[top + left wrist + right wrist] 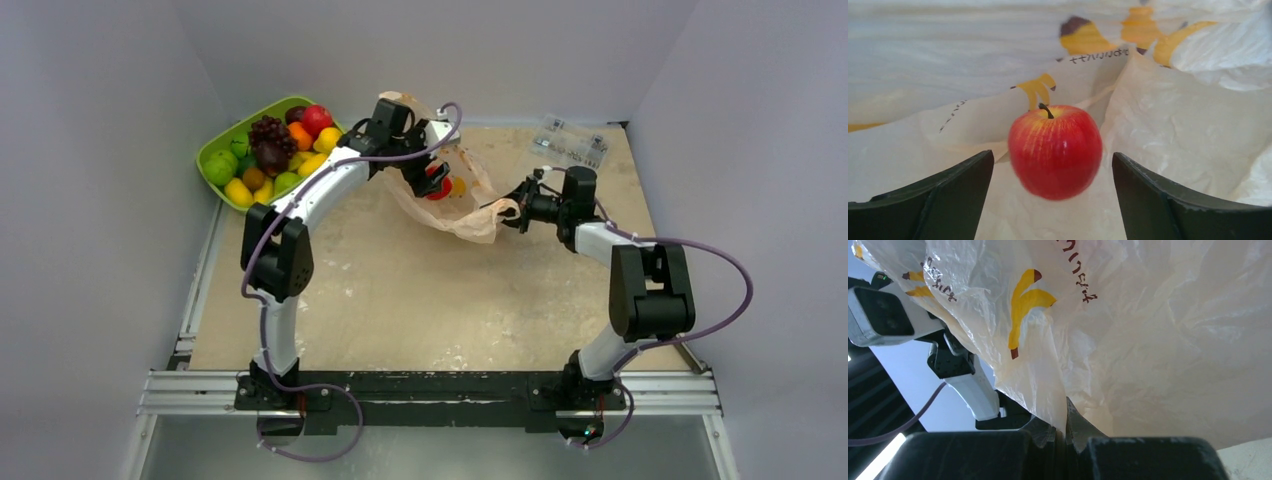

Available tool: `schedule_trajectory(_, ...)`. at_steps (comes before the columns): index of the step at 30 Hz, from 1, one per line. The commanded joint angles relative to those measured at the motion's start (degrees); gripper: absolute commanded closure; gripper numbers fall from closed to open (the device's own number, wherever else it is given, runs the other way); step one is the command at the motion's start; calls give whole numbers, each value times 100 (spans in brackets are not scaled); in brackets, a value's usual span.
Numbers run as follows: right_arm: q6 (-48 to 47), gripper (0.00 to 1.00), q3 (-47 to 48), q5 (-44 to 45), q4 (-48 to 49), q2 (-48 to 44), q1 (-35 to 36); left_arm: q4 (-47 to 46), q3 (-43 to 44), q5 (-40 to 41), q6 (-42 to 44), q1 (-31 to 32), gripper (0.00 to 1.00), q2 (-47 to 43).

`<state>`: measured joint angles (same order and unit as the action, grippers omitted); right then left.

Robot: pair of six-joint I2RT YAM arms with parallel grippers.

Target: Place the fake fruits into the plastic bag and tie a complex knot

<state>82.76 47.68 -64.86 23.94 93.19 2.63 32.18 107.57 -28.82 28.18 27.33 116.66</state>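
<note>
The peach plastic bag (470,215) lies mouth-up at the table's middle back. My left gripper (432,182) reaches down into it. In the left wrist view the left gripper (1052,155) is open, and a red apple (1055,150) sits between the fingers with a gap on each side, its lower edge blurred, over the bag's inner film (1188,130). An orange print (458,186) shows inside the bag. My right gripper (1064,425) is shut on a fold of the bag's edge (1148,340), holding it up at the right side (512,213). More fake fruits (275,150) fill the tray.
The lime-green tray (215,150) stands at the back left corner against the wall. A clear box of small parts lies at the back right. The left arm's wrist (968,380) shows beside the bag in the right wrist view.
</note>
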Motion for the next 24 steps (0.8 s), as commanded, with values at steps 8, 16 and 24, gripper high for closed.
schedule_trajectory(8, -75, 100, 348, 140, -74, 294, -218, 932, 948, -2150, 738, -344, 0, -850)
schedule_trajectory(16, -84, 100, 442, 173, -69, 358, -237, 3742, 385, -2028, 4632, -228, 0, -1597)
schedule_trajectory(24, -164, 100, 483, 240, -205, 301, -222, 3052, -139, -1287, 4901, 198, 0, -1364)
